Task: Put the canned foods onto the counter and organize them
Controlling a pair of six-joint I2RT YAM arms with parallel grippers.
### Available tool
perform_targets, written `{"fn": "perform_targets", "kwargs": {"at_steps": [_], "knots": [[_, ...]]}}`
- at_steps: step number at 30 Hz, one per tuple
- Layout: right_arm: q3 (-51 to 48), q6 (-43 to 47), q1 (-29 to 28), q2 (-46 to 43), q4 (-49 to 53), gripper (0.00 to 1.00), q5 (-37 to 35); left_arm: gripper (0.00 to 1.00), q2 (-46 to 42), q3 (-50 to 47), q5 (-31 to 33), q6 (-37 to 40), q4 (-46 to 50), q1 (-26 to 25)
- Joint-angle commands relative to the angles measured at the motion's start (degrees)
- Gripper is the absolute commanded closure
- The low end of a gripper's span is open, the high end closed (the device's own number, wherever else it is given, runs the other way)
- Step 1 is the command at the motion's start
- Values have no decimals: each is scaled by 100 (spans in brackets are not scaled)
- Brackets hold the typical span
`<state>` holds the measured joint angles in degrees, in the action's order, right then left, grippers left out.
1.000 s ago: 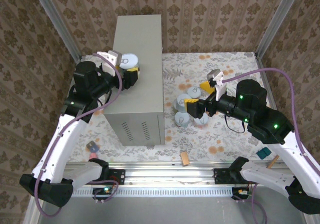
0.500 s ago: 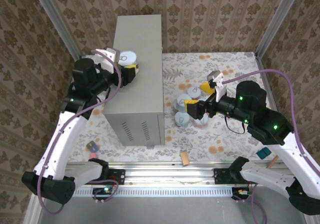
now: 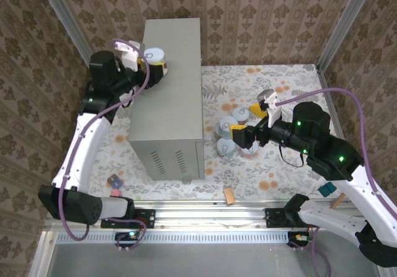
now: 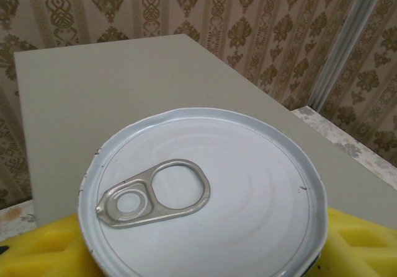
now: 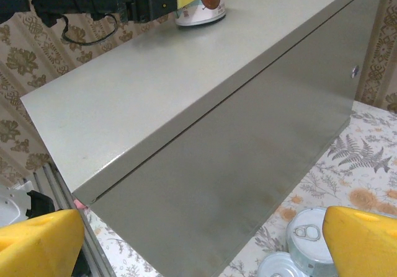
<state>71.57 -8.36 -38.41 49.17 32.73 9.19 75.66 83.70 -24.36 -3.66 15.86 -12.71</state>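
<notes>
My left gripper (image 3: 155,61) is shut on a can (image 3: 156,55) with a white pull-tab lid, held at the far left part of the counter (image 3: 177,103), a tall grey metal box. In the left wrist view the lid (image 4: 201,193) sits between yellow pads (image 4: 43,252), with the counter top (image 4: 111,85) behind. The right wrist view shows this can (image 5: 201,4) low over or resting on the counter top (image 5: 155,79). My right gripper (image 3: 245,119) hangs open over several cans (image 3: 225,130) on the floral floor right of the counter. Its yellow fingers (image 5: 37,240) frame two lids (image 5: 313,240).
A small brown block (image 3: 229,196) lies near the front rail (image 3: 205,218). A teal item (image 3: 327,188) and a wooden piece (image 3: 338,199) lie at the right, and a small dark object (image 3: 115,181) at the front left. Wallpapered walls enclose the area.
My left arm has carried the can farther back along the counter's left side. The right arm has hardly moved.
</notes>
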Motion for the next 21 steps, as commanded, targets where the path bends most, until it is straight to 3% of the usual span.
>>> {"fn": "perform_targets", "kwargs": {"at_steps": [1, 10, 21], "knots": [[-64, 159, -31, -84, -109, 0, -162, 33, 89, 391, -451, 228, -458, 178], [-91, 151, -35, -95, -157, 0, -172, 34, 987, 1139, -845, 385, -293, 511], [-142, 140, -27, -145, -109, 0, -243, 34, 2094, 2258, -743, 735, 153, 519]]}}
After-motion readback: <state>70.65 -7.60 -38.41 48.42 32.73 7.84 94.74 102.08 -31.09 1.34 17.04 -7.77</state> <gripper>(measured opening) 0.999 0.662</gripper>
